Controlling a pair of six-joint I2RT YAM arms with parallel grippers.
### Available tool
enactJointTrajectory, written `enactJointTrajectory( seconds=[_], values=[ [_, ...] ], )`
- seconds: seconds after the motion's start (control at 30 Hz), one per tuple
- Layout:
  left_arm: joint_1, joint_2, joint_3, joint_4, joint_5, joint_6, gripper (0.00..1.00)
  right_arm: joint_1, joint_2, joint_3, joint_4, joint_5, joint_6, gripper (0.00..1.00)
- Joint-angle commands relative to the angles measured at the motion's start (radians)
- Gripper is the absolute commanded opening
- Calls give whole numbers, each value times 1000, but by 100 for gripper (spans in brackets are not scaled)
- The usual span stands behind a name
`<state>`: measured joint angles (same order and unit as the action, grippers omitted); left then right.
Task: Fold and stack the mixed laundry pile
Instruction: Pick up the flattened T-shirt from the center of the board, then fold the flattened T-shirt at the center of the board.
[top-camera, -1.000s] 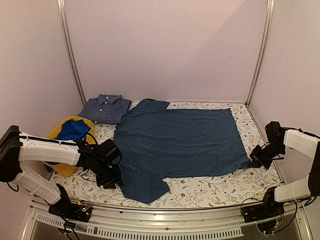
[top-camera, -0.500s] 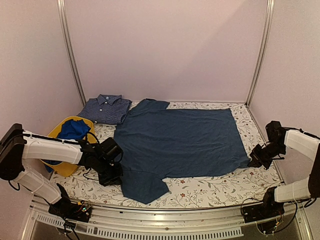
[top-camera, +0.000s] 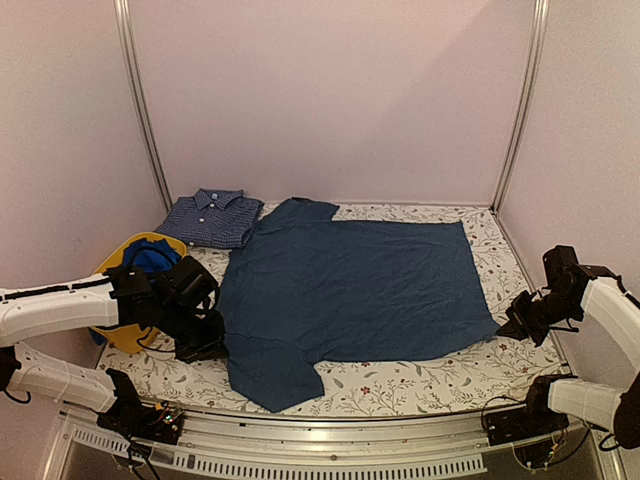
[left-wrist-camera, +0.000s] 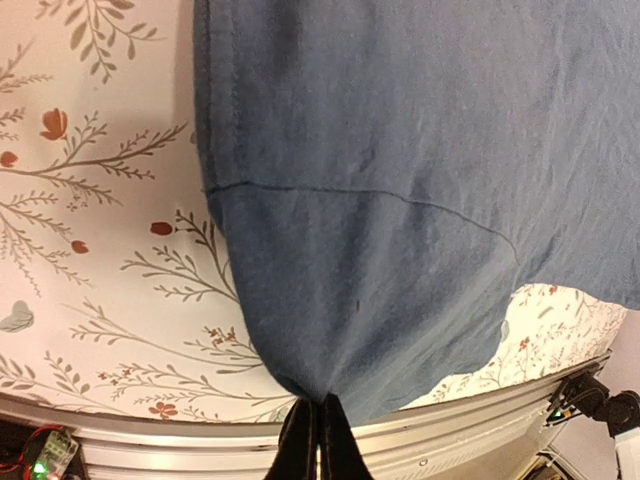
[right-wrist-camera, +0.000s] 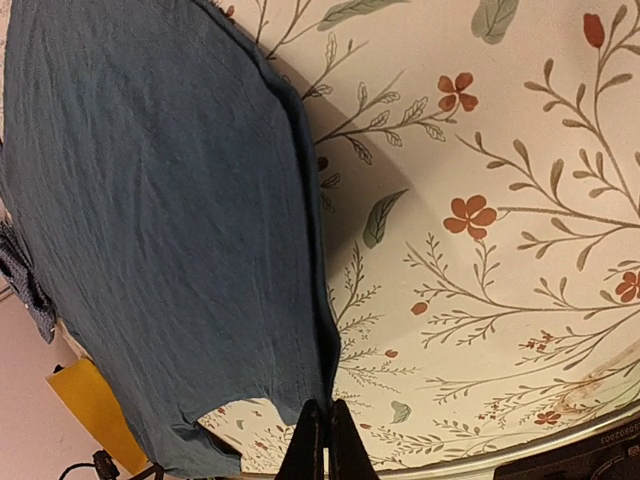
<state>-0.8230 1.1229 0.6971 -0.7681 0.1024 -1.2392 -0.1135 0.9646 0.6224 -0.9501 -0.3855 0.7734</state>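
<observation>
Dark navy-teal T-shirt (top-camera: 350, 290): spread flat across the middle of the table, collar end to the left, hem to the right, one sleeve toward the near edge and one toward the back wall.
Left gripper (left-wrist-camera: 312, 430): fingers pressed together, pinching the edge of the near sleeve; the cloth gathers into a small pucker at the tips.
Right gripper (right-wrist-camera: 322, 432): fingers closed on the near right corner of the T-shirt's hem, lifted a little above the table.
Checked blue collared shirt (top-camera: 212, 218): folded, at the far left corner, just beside the T-shirt's far sleeve.
Royal-blue piece (top-camera: 150, 258): bunched up inside the yellow tub (top-camera: 125, 338), partly hidden behind the left arm.
Yellow tub position: at the left edge of the table, near the checked shirt.
Floral tablecloth (top-camera: 400, 380): covers the table beneath everything; white with leafy sprigs and small red flowers.
</observation>
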Motion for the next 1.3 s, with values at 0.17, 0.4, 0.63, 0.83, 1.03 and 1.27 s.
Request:
enactJointTrajectory(
  seconds=[0.17,0.4,0.63,0.83,1.03,1.27],
  values=[
    [99,76,178,-86,-1,102,0,-3,99,128,21,31,36,0],
    [235,194,280,-73,23,230,0,-25,211,209,86,36,27,0],
    [283,334,379,-35,25,310,0,-41,346,255,163,28,17,0],
    [312,466,500,-37,9,381,0,-51,434,298,198,22,5,0],
    [324,600,625,-55,-2,440,0,-62,528,327,239,14,-11,0],
    [352,734,762,-68,-19,496,0,-70,624,354,283,13,-27,0]
  ],
)
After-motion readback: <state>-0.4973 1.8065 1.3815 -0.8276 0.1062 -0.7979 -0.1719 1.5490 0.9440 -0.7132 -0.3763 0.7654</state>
